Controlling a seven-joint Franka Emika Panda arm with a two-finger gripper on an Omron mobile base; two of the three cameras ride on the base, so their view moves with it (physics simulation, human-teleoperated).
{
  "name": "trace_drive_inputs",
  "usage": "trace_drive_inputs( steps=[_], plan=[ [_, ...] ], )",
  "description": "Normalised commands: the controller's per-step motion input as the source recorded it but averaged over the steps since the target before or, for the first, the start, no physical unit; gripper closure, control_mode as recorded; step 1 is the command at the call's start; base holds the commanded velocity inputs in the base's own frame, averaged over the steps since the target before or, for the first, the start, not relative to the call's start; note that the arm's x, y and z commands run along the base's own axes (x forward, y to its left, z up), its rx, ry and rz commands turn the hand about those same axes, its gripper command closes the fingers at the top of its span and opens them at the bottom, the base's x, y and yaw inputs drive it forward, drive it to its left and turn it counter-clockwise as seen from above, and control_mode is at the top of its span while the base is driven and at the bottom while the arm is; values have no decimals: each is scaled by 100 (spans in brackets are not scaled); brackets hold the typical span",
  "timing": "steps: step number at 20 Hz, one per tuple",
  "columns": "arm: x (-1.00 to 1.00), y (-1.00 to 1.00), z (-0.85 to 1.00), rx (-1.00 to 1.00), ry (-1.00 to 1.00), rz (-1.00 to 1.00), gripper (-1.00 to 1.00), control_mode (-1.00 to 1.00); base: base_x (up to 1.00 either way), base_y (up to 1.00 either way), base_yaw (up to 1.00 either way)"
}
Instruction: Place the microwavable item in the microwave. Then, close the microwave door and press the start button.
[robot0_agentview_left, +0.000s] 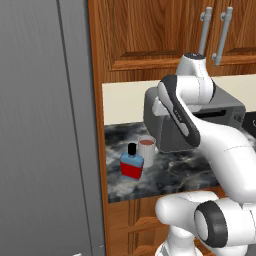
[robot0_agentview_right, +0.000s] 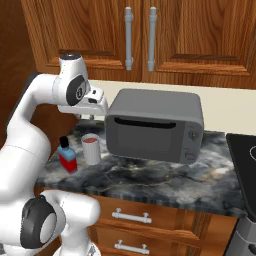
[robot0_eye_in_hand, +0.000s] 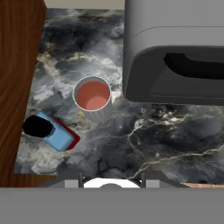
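Observation:
The microwavable item, a small pale cup (robot0_eye_in_hand: 92, 97) with a reddish-brown inside, stands upright on the dark marble counter (robot0_agentview_right: 150, 175). It sits just left of the grey toaster oven (robot0_agentview_right: 155, 125) and also shows in the base views (robot0_agentview_left: 146, 149) (robot0_agentview_right: 91, 148). My gripper (robot0_agentview_right: 87, 117) hangs well above the cup and points straight down. In the hand view its two tips (robot0_eye_in_hand: 111, 180) stand apart with nothing between them, and the cup lies ahead of them. The microwave and the microwave door are out of view.
A blue-and-red bottle (robot0_eye_in_hand: 50, 131) with a black cap stands close beside the cup, toward the counter's front left corner (robot0_agentview_left: 132, 163). Wooden cabinets (robot0_agentview_right: 140, 35) hang overhead. A tall grey panel (robot0_agentview_left: 45, 125) borders the counter's left end. A black cooktop (robot0_agentview_right: 245, 150) lies at right.

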Motion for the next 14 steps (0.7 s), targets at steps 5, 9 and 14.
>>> trace_drive_inputs(
  steps=[5,9,14],
  plan=[
    [-39,8,-27,-3,-9,0,-100,-100,0,0,0],
    [-32,-3,-91,0,-5,0,-100,-100,0,0,0],
    [0,-13,-76,1,9,0,-100,-100,0,0,0]
  ],
)
